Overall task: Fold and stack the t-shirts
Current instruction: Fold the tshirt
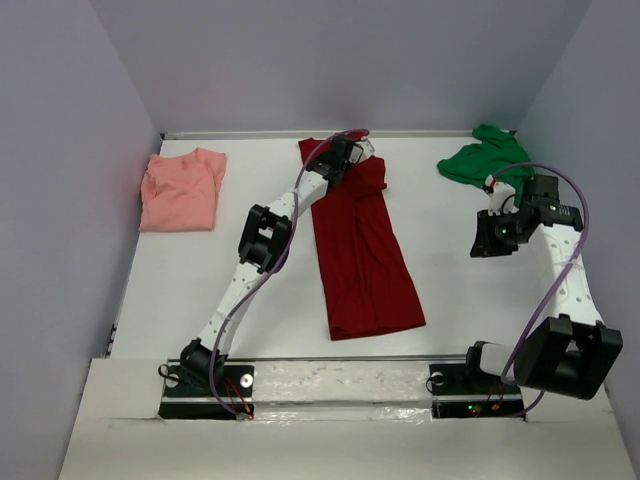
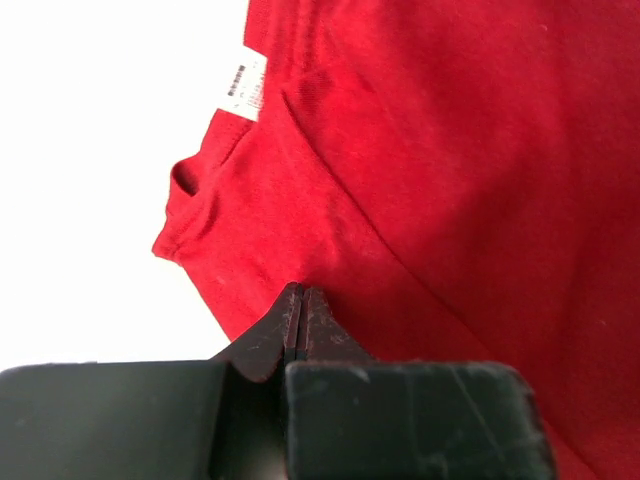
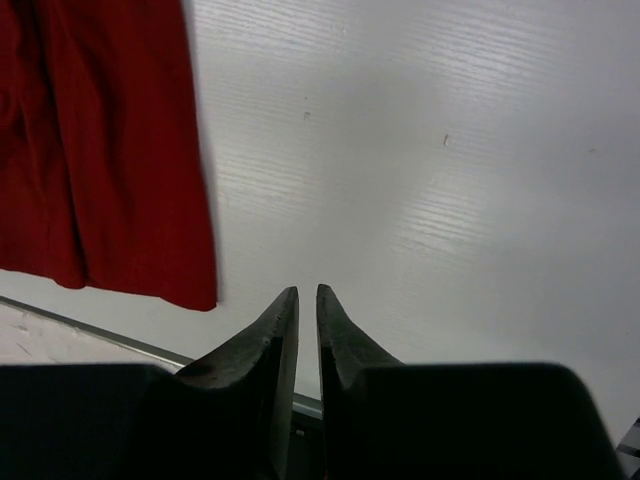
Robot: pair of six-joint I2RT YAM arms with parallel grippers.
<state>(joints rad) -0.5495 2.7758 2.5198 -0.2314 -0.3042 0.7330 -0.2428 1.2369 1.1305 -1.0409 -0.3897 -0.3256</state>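
Note:
The dark red t-shirt (image 1: 360, 250) lies as a long strip down the middle of the table. My left gripper (image 1: 338, 160) is at its far, collar end. In the left wrist view its jaws (image 2: 302, 290) are shut, tips right against the red cloth (image 2: 450, 150) near a white label (image 2: 245, 85); no cloth shows between them. The salmon-pink t-shirt (image 1: 182, 190) lies folded at the far left. The green t-shirt (image 1: 485, 158) is bunched at the far right. My right gripper (image 1: 485, 240) hovers below it over bare table, its jaws (image 3: 307, 290) a narrow gap apart and empty.
The white table (image 1: 450, 290) is walled at the back and both sides. A metal rail (image 1: 340, 375) runs along the near edge by the arm bases. In the right wrist view the red shirt's hem (image 3: 100, 150) is off to the left.

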